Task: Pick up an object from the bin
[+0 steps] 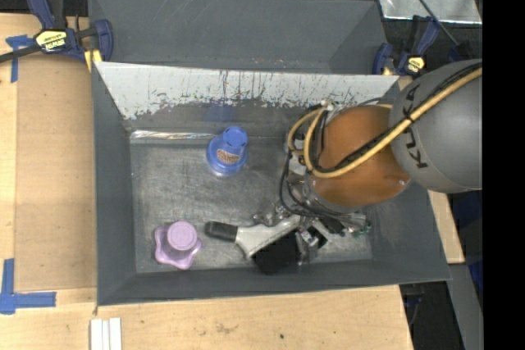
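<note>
Orange cover (357, 156) over half-hidden black-white object (261, 240)

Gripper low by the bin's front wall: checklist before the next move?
1. Gripper over a thing: ok, it is at the white piece with a black stub.
2. Target lies alone: not ok, a black block lies against it.
3. Room from the front wall: not ok, both lie close to it.
4. Blue round thing and purple flower-shaped thing out of the way: ok, both are apart, on the left.
5. Anything held: cannot tell, the orange cover hides that.
</note>
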Robot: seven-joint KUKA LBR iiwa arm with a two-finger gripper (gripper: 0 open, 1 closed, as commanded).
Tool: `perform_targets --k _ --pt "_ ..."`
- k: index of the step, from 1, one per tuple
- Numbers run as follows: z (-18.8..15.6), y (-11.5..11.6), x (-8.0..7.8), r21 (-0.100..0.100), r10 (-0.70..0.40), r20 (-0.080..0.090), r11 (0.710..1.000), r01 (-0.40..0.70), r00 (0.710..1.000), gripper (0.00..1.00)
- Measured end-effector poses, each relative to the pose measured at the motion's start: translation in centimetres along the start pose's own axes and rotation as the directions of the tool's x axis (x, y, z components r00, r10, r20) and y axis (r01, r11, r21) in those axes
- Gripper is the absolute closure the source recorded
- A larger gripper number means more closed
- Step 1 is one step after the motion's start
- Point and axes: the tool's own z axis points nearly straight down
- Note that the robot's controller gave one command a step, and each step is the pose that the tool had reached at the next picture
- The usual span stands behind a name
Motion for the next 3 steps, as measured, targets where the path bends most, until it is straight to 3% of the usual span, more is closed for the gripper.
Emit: perform_targets --k 1,2,3 --pt "-11.2 -1.9 -0.1 -0.009 -0.021 -0.021 1.0 0.021 1.0 1.0" --pt "-11.2 -1.9 -0.1 -0.01 -0.02 -0.022 1.0 0.02 1.0 1.0" --pt "-15.3 -2.2 -0.2 -0.014 -0.027 -0.027 1.0 0.027 0.999 1.0"
